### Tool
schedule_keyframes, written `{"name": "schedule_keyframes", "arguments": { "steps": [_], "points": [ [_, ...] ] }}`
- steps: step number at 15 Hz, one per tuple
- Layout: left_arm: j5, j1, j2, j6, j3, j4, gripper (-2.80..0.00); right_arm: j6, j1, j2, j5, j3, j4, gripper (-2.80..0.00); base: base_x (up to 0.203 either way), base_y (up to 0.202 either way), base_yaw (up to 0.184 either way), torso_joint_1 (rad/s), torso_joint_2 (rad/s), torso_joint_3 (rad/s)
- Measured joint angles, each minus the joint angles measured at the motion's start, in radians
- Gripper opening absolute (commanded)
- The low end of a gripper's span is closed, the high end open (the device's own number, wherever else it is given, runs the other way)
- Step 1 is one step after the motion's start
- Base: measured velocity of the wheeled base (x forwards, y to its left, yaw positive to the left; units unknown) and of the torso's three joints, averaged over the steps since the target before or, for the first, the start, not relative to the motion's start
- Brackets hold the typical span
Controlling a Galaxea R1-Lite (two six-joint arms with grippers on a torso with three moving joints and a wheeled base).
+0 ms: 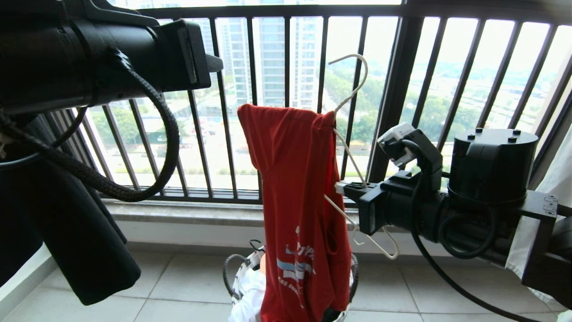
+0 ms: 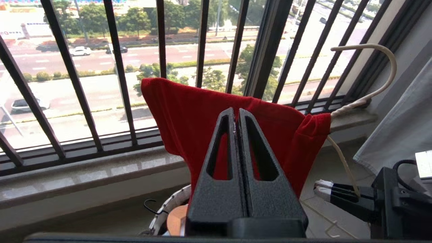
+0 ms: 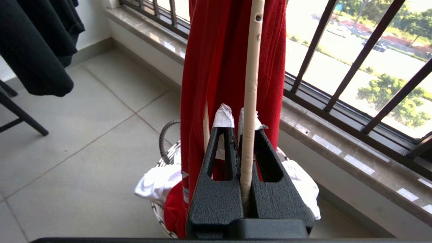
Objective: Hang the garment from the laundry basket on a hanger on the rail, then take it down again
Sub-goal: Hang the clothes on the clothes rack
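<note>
White lettering on red garment (image 1: 297,255) front, folded, not legible, no other txt

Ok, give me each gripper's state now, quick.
Left gripper: shut, holding nothing, in front of the red T-shirt.
Right gripper: shut on the hanger, which carries the T-shirt over the basket.

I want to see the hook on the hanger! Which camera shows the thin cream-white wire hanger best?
The head view: the thin cream-white wire hanger shows from curved hook to lower notch, with the red T-shirt draped over it. The left wrist view shows its hook and neck. The right wrist view shows only a straight stretch between the right gripper fingers.
</note>
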Motion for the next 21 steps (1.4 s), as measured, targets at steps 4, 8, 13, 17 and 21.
{"name": "schedule_keyframes", "arguments": {
  "steps": [4,8,13,17,21],
  "points": [
    [-0.358,0.112,0.043,0.130,-0.204,0.222,-2.80,0.012,0.006,-0.003,0.022,-0.015,0.005,-2.80,0.000,0.000,0.000,0.000,0.00,0.000],
    [-0.551,0.160,0.153,0.484,-0.338,0.465,-2.80,0.015,0.020,-0.004,0.060,0.000,0.005,-2.80,0.000,0.000,0.000,0.000,0.00,0.000],
    [-0.558,0.147,0.216,0.735,-0.421,0.697,-2.80,-0.016,0.025,-0.041,0.139,0.042,0.003,-2.80,0.000,0.000,0.000,0.000,0.00,0.000],
    [-0.557,0.124,0.195,0.754,-0.426,0.748,-2.80,-0.120,0.026,-0.078,0.198,0.075,0.007,-2.80,0.000,0.000,0.000,0.000,0.00,0.000],
    [-0.557,0.123,0.144,0.763,-0.411,0.795,-2.80,-0.209,0.024,-0.061,0.266,0.019,0.087,-2.80,0.000,0.000,0.000,0.000,0.00,0.000]
  ]
}}
